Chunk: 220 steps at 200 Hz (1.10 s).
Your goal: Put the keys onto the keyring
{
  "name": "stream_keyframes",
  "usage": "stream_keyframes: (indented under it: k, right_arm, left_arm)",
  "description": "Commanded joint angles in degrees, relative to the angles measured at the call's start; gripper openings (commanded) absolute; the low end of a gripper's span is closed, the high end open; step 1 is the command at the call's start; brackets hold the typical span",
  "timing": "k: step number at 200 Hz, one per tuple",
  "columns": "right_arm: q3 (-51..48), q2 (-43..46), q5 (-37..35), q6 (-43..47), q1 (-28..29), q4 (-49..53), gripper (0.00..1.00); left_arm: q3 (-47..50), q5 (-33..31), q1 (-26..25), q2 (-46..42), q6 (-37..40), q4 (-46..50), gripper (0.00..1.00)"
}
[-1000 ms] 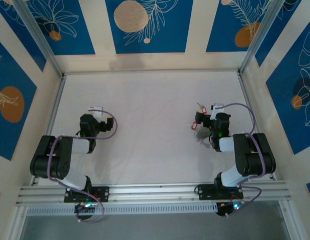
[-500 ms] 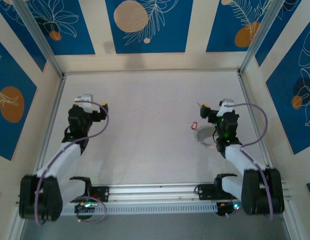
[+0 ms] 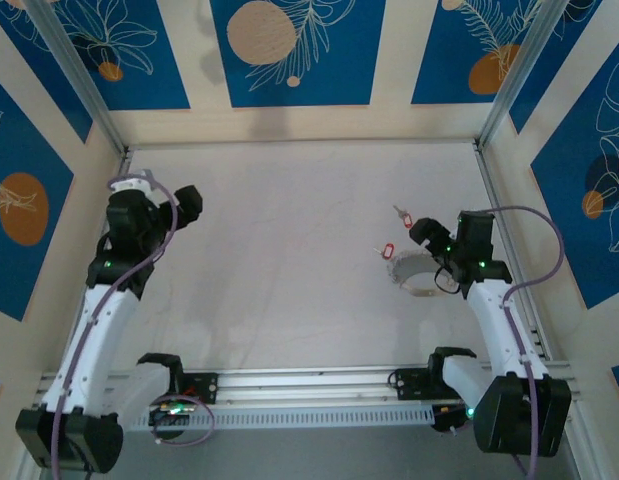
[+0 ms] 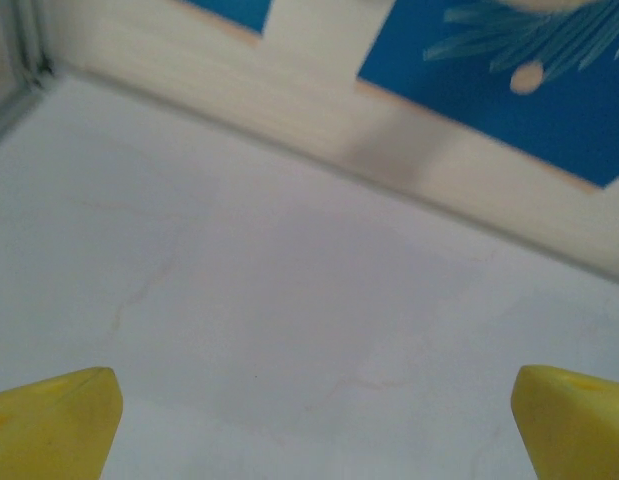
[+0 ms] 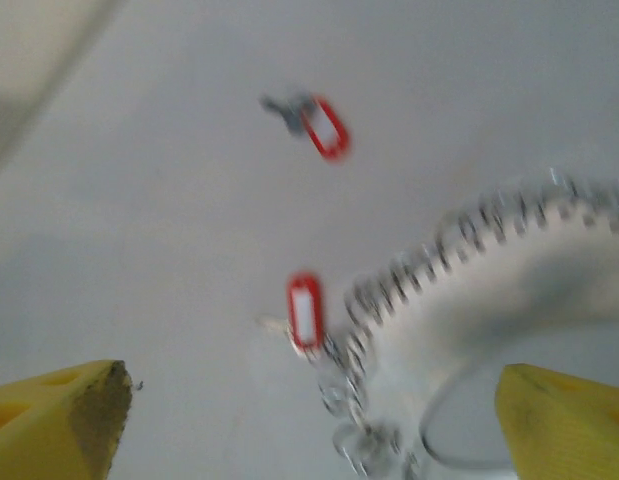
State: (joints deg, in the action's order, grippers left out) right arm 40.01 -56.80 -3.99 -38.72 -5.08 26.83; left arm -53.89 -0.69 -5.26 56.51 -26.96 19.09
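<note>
Holding my right hand [image 5: 314,420] wide open, I grip nothing: its yellow fingertips [image 5: 59,415] sit in the lower left and lower right corners of the right wrist view, and neither touches anything. Between them, low and right of centre in that blurred view, curves the keyring [image 5: 469,250], a silvery beaded arc with a pale band along its inner side, lying on the tabletop [image 5: 139,220]. Of the keys, the nearer key [image 5: 304,310] has a small red tag and lies just beside the left end of the chain; I cannot tell whether it touches the beads. The farther key [image 5: 324,125], also red-tagged, lies well apart from the keyring near the top centre of that view. From above, my right hand is right of the frame's middle, with the keyring just below and left of it and the two red tags to its left and upper left. My left hand [image 3: 186,205] is at the left of the top view, close to the side wall and far from all of these things. It too is spread fully open and has hold of nothing. In its wrist view the yellow tips stand at the two lower corners, bare tabletop lies between them, and a cream and blue wall [image 4: 319,130] runs across the top.
</note>
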Motion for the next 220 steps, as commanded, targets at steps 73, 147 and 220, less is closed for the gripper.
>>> stream_keyframes:
  k: [73, 147, 220]
  right_arm:
    - [1.37, -13.76, 6.68, -2.67, 6.07, 16.2, 0.42]
    - [4.02, -16.55, -0.77, -1.22, 5.42, 13.96, 0.4]
    - [7.48, -27.09, 2.96, 3.2, 4.08, 5.77, 0.53]
  left_arm:
    - [-12.46, 14.08, -16.66, 25.02, 13.65, 14.59, 1.0]
    - [-9.57, 15.82, -17.18, 22.95, 12.23, 11.67, 1.0]
    - [-8.99, 11.64, -17.19, 19.49, 14.15, 12.46, 1.0]
